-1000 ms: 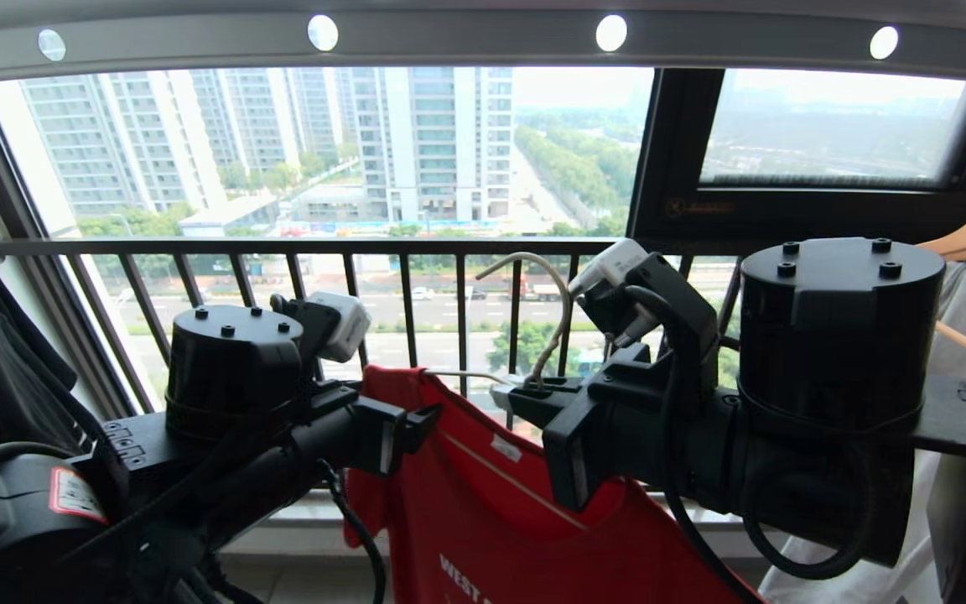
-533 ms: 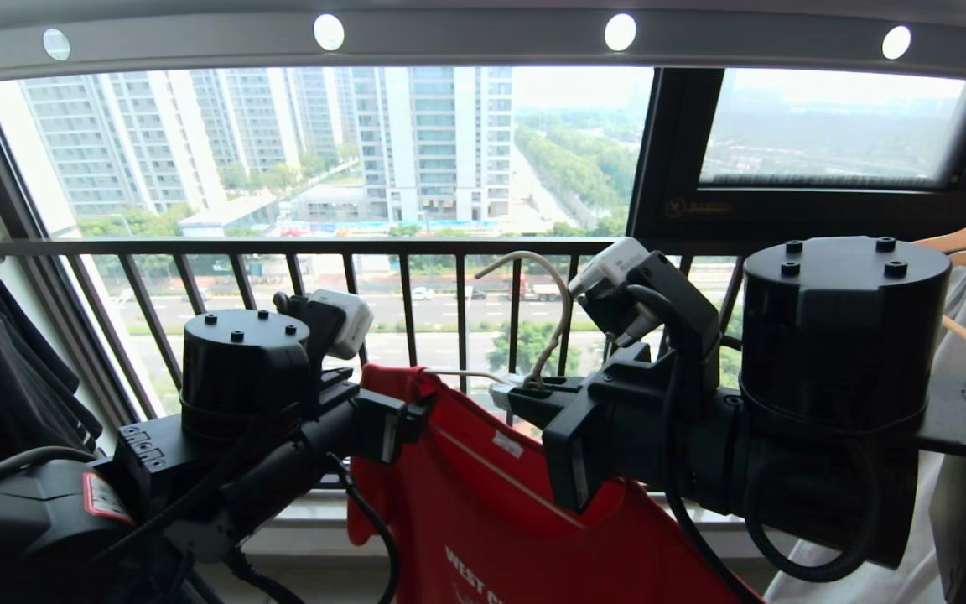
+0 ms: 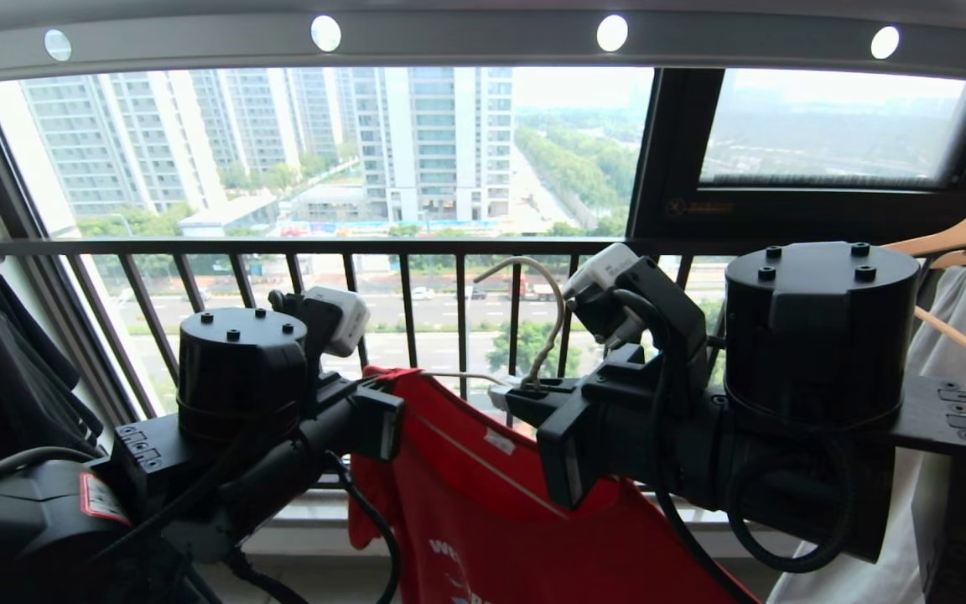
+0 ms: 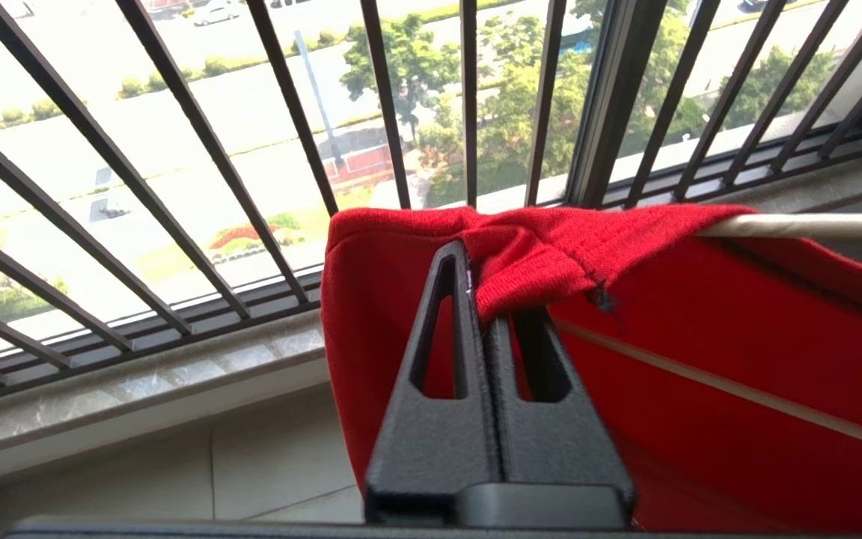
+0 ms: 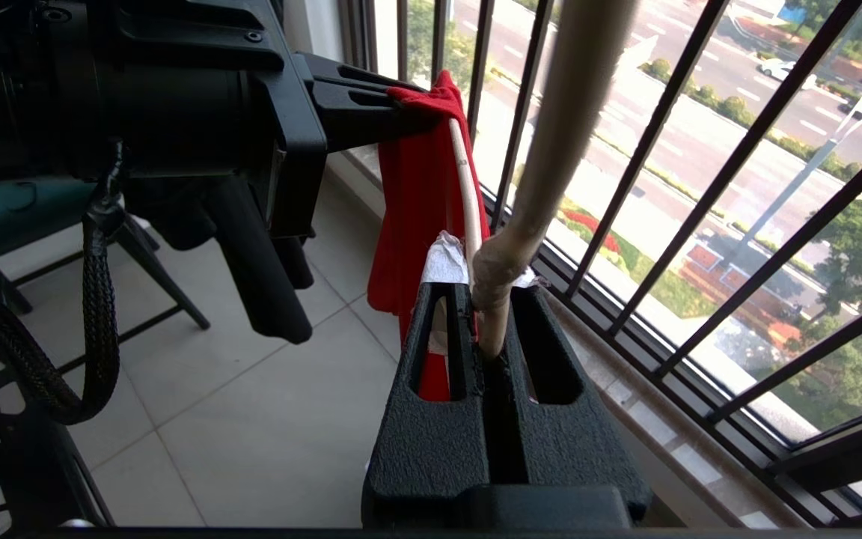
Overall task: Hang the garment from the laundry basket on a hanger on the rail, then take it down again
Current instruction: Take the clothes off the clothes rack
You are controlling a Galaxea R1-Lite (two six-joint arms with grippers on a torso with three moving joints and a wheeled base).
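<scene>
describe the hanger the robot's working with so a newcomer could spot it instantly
Below the grey rail, before the black window railing, hangs the red T-shirt. The hanger carrying it is thin cream-white wire, unlike the thick tan wooden hangers at right.

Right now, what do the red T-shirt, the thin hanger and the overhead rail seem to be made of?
The red T-shirt: soft knitted fabric, probably cotton; a ribbed weave shows where the left claw pinches it. The thin hanger: likely wire in a matte cream coating, twisted at the neck. The overhead rail: smooth grey metal, perhaps painted aluminium, with round lights.
</scene>
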